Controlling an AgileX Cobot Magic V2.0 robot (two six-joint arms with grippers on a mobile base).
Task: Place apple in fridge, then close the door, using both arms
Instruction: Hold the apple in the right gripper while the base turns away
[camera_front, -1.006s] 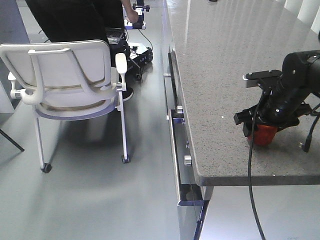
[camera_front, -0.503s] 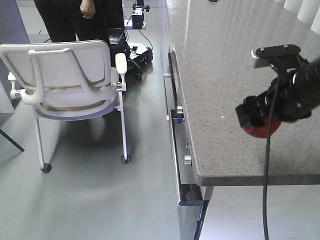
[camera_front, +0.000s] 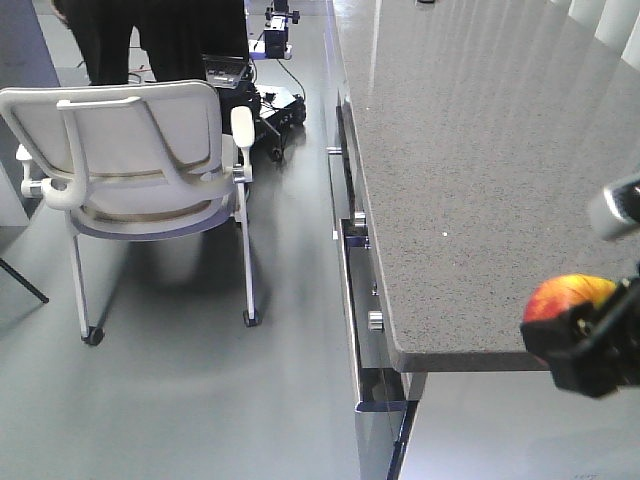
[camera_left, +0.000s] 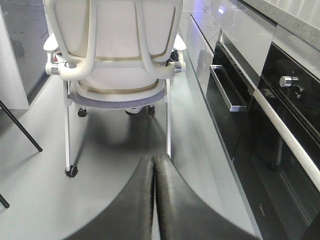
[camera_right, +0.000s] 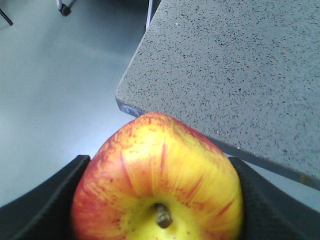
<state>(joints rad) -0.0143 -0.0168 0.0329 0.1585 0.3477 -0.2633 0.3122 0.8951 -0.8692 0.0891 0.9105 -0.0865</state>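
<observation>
A white office chair (camera_front: 140, 160) stands on the grey floor (camera_front: 200, 400) at ten o'clock with a dark-clothed person (camera_front: 160, 35) behind it, and a speckled grey counter (camera_front: 470, 150) fills twelve to three o'clock. The left gripper (camera_left: 154, 185) hangs over the floor, its two dark fingers (camera_left: 142, 195) pressed together on nothing, with the chair ahead at twelve o'clock and black oven fronts (camera_left: 280, 130) at three. At four o'clock, just off the counter's near corner, the right gripper (camera_front: 585, 350) pinches the apple (camera_front: 566, 296) between its black fingers (camera_right: 40, 205), the stem end facing the wrist camera.
</observation>
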